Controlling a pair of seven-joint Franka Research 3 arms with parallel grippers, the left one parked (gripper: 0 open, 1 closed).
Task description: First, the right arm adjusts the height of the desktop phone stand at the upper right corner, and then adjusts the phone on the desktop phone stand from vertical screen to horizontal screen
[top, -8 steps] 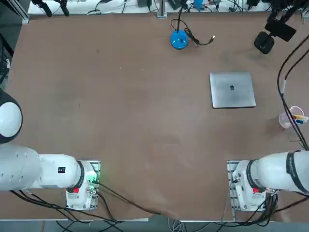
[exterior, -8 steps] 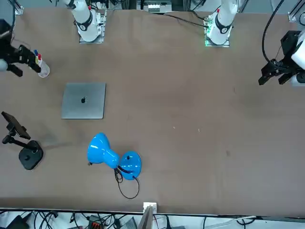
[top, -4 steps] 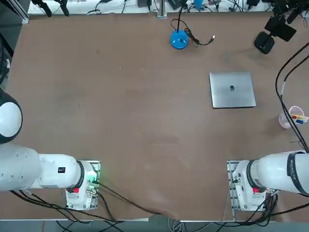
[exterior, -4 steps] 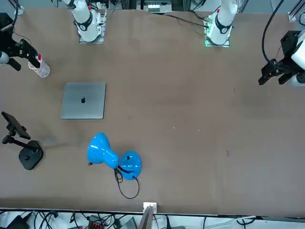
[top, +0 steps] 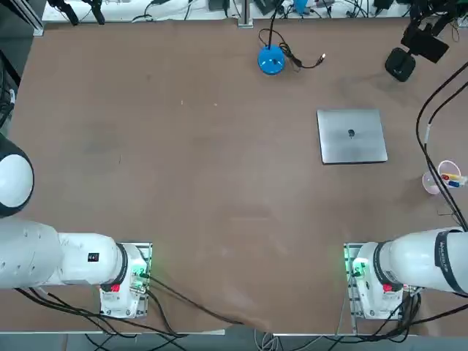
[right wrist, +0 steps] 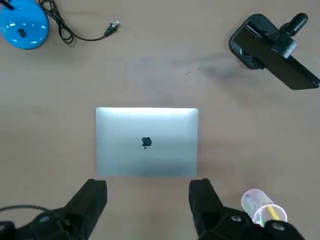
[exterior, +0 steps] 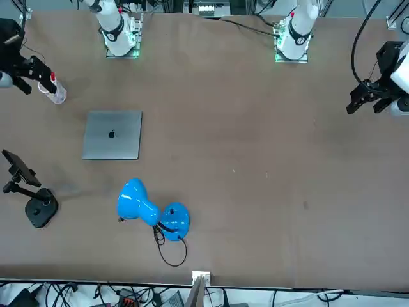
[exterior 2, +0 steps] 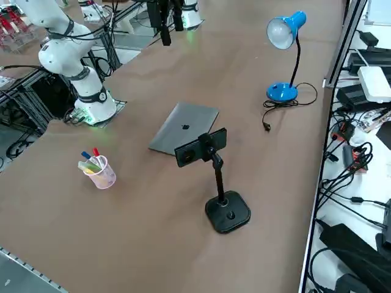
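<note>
The right end effector (right wrist: 149,186) hovers open and empty above the desk (exterior 2: 146,213), its fingers spread apart on the pen cup's side of a closed silver laptop (exterior 2: 184,127). At the desk's far right corner, as the robot faces it, the black phone stand (exterior 2: 228,212) rests on its rounded-square base, its pole rising to a clamp head. The phone (exterior 2: 200,147) sits in that head in landscape position, its long side roughly level, well clear of the fingers. A cup (exterior 2: 104,174) of pens and markers stands near the laptop, while a blue lamp (exterior 2: 282,92) with a coiled black cable occupies the far side.
</note>
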